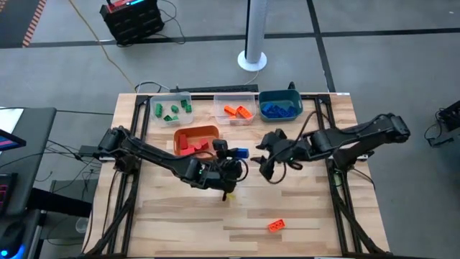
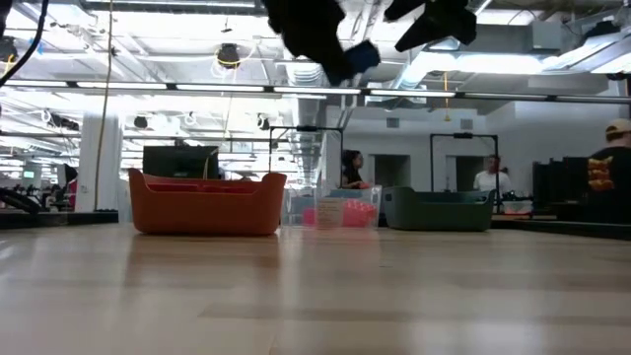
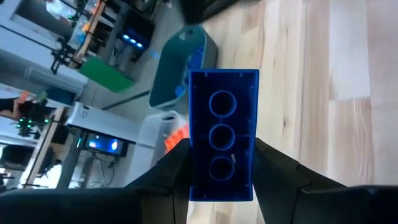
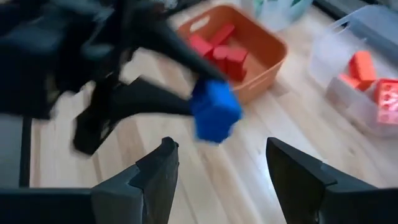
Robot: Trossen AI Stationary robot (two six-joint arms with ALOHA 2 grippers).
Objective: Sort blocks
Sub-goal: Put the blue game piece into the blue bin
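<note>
A blue block (image 3: 222, 134) is held above the middle of the table by my left gripper (image 1: 237, 153), which is shut on it; the low view shows the block (image 2: 363, 54) high over the tabletop. My right gripper (image 4: 221, 177) stands open just to the right of the block (image 4: 214, 112), facing it, with nothing between its fingers; in the high view this gripper (image 1: 266, 167) is also above the table. An orange block (image 1: 276, 225) lies flat on the table near the front edge. My left gripper pinches the blue block by its two long sides (image 3: 194, 165) between its two fingers (image 3: 176, 163), near one end. The fingers come from the table's left, close to level, and lie along the block. The block sticks out past the fingertips, lifted clear, hollow underside toward the wrist camera.
Along the far edge stand a clear bin with green blocks (image 1: 172, 108), a clear bin with orange blocks (image 1: 236, 109) and a teal bin with blue blocks (image 1: 280, 106). An orange bin with red blocks (image 1: 195, 139) sits in front of them, close to my left arm.
</note>
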